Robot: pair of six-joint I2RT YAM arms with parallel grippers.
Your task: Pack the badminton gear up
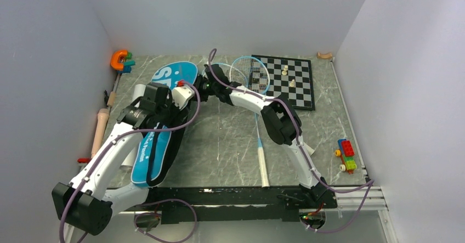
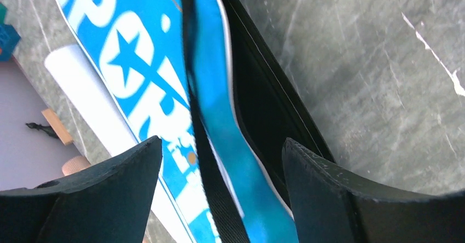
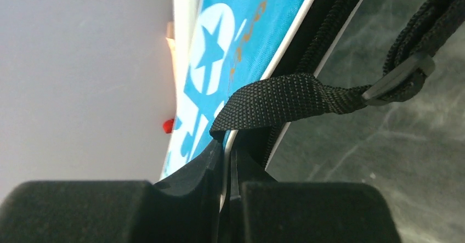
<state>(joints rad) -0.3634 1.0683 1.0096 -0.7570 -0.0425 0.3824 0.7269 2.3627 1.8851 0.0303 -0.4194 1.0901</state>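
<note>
Now | bag [image 1: 143,163] near-to-far, wide end far | left fingers [image 2: 98,199] apart | right fingers [image 3: 181,199] pinching bag edge

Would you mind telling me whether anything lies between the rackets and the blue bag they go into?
Only the right arm: it reaches over the rackets, its end effector shut on the bag edge. Nothing else visible lies between them; the chessboard sits on their other side.

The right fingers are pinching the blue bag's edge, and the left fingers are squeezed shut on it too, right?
No. The right fingers do pinch the edge of the blue SPORT bag, but the left fingers are open: the left wrist view shows them spread, with its black strap between them.
</note>
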